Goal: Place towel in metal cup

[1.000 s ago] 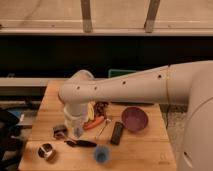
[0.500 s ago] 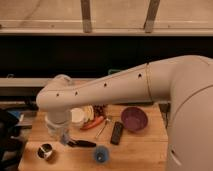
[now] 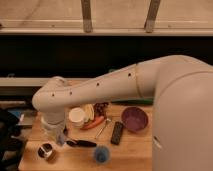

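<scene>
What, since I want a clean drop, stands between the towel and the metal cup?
Nothing visible does. The gripper, at the table's left end, appears shut at the towel, though whether it has hold of it cannot be told. The metal cup sits close by, nearer the front-left corner, with only bare wood between them.

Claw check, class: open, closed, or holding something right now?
Claw: closed, hanging just above the metal cup; whether it holds the towel cannot be told.
</scene>
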Robot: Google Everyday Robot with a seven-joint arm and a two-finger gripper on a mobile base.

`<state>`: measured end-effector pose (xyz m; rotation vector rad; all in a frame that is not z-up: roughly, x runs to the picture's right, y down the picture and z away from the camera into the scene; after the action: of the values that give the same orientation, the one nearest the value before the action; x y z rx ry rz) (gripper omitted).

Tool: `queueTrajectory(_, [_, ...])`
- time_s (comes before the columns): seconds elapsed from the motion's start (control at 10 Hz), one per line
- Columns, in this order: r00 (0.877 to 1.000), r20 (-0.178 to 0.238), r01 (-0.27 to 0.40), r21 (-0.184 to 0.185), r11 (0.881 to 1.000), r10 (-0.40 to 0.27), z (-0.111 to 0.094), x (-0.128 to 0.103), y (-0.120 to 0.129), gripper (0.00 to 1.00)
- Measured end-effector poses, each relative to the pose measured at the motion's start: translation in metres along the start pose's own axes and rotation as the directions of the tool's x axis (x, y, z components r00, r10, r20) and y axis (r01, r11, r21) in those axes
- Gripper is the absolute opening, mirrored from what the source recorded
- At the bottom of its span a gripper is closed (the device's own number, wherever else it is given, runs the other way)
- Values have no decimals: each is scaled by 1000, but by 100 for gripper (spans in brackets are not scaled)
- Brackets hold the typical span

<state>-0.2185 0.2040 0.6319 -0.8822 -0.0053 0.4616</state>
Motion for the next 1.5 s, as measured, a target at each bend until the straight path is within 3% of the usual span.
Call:
queueTrajectory(0.2, [999, -19, 49, -25, 999, -49, 14, -26, 8, 7])
queueTrajectory(0.5, [993, -52, 101, -80, 992, -105, 38, -41, 21, 39])
queueTrajectory(0.9, [989, -81, 113, -151, 982, -126, 68, -42, 33, 76])
queueTrajectory(1.2, [988, -101, 100, -181, 978, -120, 80, -38, 37, 80])
queueTrajectory(1.5, [988, -121, 78, -181, 980, -101, 83, -33, 36, 80])
